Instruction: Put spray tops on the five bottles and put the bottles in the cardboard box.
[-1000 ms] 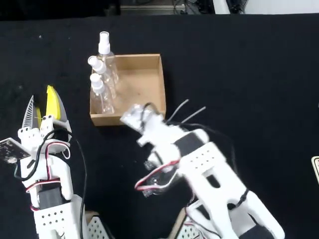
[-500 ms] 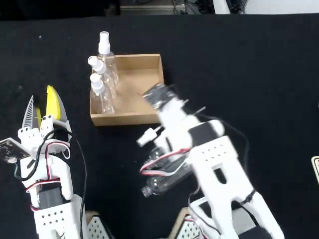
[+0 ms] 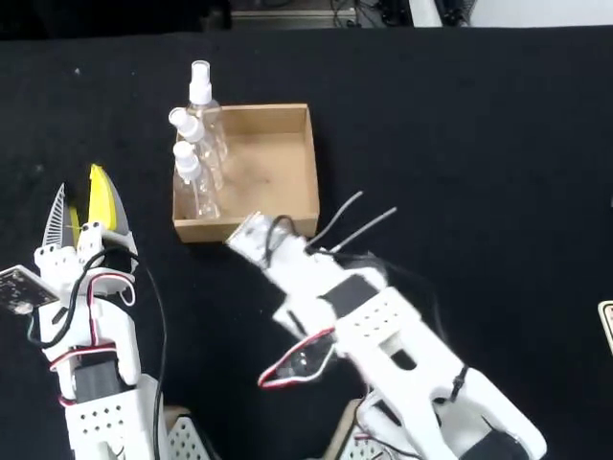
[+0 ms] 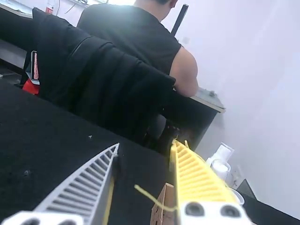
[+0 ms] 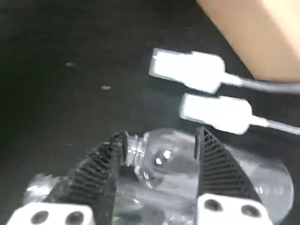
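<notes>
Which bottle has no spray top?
The bottle lying between the right gripper's fingers: bare threaded neck, while the three at the cardboard box wear tops.

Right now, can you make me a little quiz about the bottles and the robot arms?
1. How many clear plastic bottles with white spray tops stand in the brown cardboard box?
2. True or false: the topless clear bottle seen between the right arm's jaws stands upright.
3. The two loose white spray tops lie: (a) in the box, (b) on the black table, (c) on a bottle.
Key: 1. three; 2. false, it lies on its side; 3. b.
</notes>
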Motion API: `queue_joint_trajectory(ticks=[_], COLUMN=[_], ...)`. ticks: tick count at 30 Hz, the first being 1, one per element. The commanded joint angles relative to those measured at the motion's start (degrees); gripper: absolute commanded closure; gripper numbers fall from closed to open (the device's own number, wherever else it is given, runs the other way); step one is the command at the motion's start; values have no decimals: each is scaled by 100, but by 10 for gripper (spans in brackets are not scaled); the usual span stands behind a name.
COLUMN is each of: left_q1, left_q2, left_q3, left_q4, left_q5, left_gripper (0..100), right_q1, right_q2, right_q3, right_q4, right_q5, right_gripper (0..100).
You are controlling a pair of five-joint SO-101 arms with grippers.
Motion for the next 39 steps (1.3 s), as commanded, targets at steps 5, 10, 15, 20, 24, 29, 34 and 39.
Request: queue_joint_trajectory(ticks=[5, 10, 15, 20, 24, 29, 34, 39], left_q1=[-48, -48, -48, -48, -48, -48, -48, -48], left_q2=[0, 0, 0, 0, 0, 0, 0, 0], left_q3=[136, 136, 136, 136, 136, 136, 136, 136], left_q4=[-114, -114, -114, -114, -114, -114, -114, -114], left_q5=[53, 53, 53, 53, 53, 53, 53, 53], left_gripper=[848, 848, 848, 848, 848, 848, 848, 848], right_q1=[2040, 3095, 4097, 4571, 4633, 4598, 4141, 3253], right_q2=[-145, -154, -154, -154, -145, -136, -145, -110], right_q3=[-4, -198, -760, -1763, -2563, -2897, -2765, -2624], right_q4=[-185, -193, -105, 941, 2013, 2488, 2629, 2576], right_q5=[1099, 1565, 1582, 1574, 1609, 1635, 1837, 1363], right_gripper=[794, 794, 794, 794, 792, 790, 790, 790])
